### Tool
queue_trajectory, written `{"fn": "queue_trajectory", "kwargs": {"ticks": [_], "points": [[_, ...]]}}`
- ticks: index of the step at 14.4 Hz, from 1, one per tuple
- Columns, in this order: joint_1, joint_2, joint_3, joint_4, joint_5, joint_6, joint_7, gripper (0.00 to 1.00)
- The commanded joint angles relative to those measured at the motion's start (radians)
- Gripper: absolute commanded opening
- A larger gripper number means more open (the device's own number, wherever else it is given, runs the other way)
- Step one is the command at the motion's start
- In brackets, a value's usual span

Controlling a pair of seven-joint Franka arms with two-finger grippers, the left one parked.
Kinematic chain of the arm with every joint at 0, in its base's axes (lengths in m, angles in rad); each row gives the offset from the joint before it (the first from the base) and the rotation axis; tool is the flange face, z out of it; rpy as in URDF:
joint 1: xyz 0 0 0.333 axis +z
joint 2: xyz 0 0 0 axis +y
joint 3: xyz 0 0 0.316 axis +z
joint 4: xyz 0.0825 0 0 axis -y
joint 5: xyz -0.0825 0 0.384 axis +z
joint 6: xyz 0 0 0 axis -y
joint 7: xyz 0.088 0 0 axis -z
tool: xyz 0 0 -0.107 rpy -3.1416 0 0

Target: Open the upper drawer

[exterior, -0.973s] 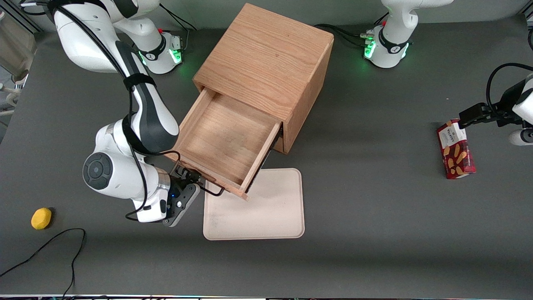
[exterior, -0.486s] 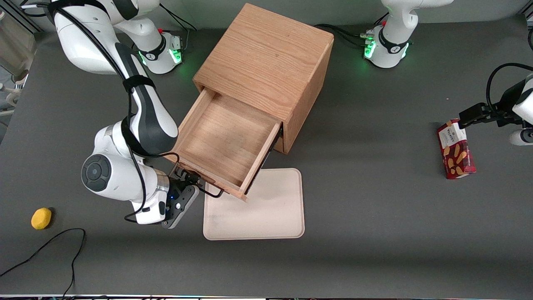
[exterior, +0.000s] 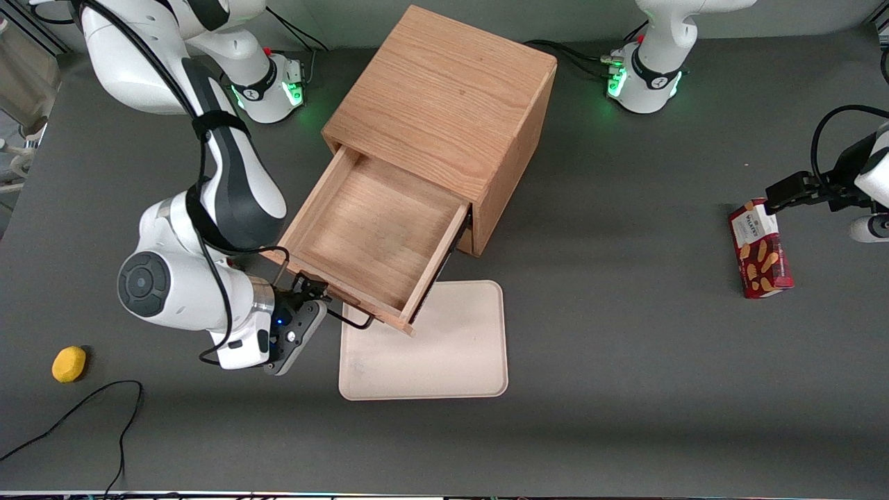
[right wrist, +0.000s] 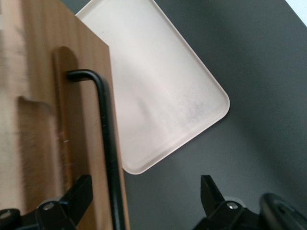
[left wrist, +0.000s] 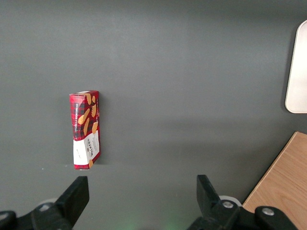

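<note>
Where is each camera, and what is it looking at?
Front view: high up, looking down at the upper drawer, pulled out; the hand sits open by its handle.
Right wrist view: on the working arm, sees handle, tray, fingers.
Left wrist view: sees cookie box.
Shared: tray.

High front overview; two close wrist views

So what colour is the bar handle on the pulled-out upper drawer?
Black, clearest in the right wrist view: metal bar handle.
</note>
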Motion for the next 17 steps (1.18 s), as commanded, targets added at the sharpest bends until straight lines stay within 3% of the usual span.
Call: {"fn": "queue_trajectory", "kwargs": {"ticks": [1,7,12,17], "points": [[-0.011,-0.036,-0.011,0.026,0.017,-0.065,-0.016,1.00],[-0.015,-0.139,-0.039,0.023,0.005,-0.098,-0.015,1.00],[-0.015,-0.252,-0.060,0.003,-0.023,-0.174,0.215,1.00],[-0.015,-0.384,-0.108,-0.093,-0.028,-0.177,0.250,1.00]]}}
